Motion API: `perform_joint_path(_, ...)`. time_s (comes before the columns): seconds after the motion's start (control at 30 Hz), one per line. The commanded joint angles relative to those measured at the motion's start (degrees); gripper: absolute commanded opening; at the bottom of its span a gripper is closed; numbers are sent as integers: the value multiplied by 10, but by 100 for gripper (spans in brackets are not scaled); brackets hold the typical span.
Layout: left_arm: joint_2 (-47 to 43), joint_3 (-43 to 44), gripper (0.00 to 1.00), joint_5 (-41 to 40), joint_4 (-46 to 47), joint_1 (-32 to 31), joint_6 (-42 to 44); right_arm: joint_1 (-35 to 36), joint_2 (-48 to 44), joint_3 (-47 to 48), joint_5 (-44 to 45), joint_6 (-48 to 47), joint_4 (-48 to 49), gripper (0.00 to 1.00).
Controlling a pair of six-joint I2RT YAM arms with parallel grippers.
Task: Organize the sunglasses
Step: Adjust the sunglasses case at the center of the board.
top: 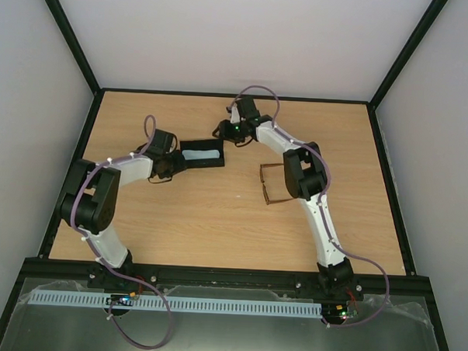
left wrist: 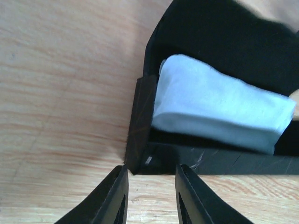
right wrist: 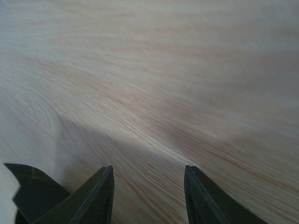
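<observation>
The sunglasses (top: pixel 263 184) lie on the wooden table right of centre, their thin brown frame partly hidden under my right arm. A black case (top: pixel 190 153) lies open left of centre with a folded light blue cloth (top: pixel 203 154) inside it. In the left wrist view the case (left wrist: pixel 140 121) and the cloth (left wrist: pixel 219 107) fill the upper right. My left gripper (top: pixel 175 165) is at the case's left end, open (left wrist: pixel 151 167), with its left fingertip at the case's near corner and that corner showing between the fingertips. My right gripper (top: pixel 223 131) hovers open (right wrist: pixel 148 168) over bare wood just beyond the case's far right corner.
A black frame rail (top: pixel 229 278) runs along the table's near edge and dark posts stand at its corners. A dark shape (right wrist: pixel 28 193) sits at the lower left of the right wrist view, beside the fingers.
</observation>
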Motion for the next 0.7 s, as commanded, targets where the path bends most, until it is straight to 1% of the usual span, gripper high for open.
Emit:
perform_joint_path(0.0,9,21,31,-12,-8,10,14,2,-40,-48,-5,-13,16,43)
perform_joint_path(0.4,29,37,30,-18,-6,21,19,2,-139,-252,-6,-5,99,41)
perform_joint_path(0.67,42,59,30,-17,-8,24,18,2,-202,-365,-3,8,149,41)
